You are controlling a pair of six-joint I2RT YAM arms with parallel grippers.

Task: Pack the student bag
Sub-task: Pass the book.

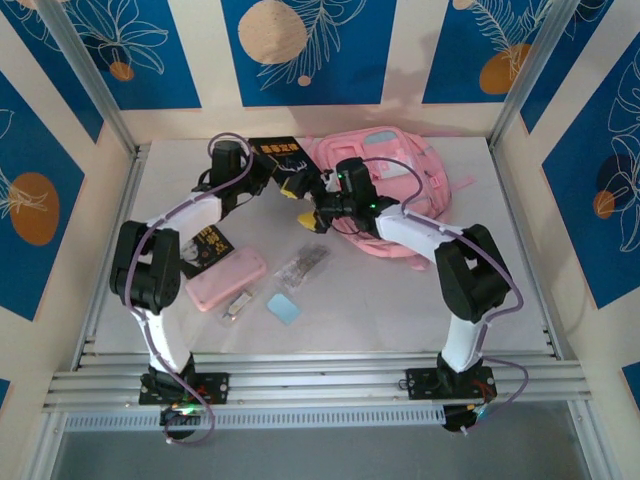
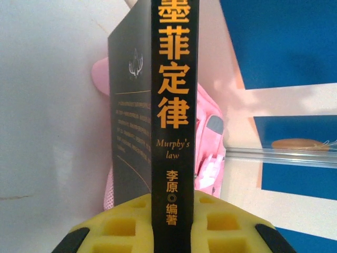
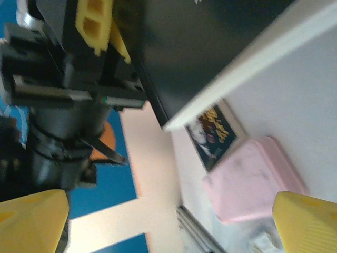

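Observation:
The student bag is a large soft pink backpack lying at the back of the table; part of it shows behind the book in the left wrist view. My left gripper is shut on a black book with orange lettering, held upright just left of the bag. Its spine stands between my yellow pads. My right gripper hovers just right of the left one, in front of the bag. Its yellow fingertips stand wide apart with nothing between them, beside the held book.
A flat pink pencil case lies at the front left, with a second dark book beside the left arm. A clear packet, a pale blue card and a small item lie nearby. Aluminium rails border the table.

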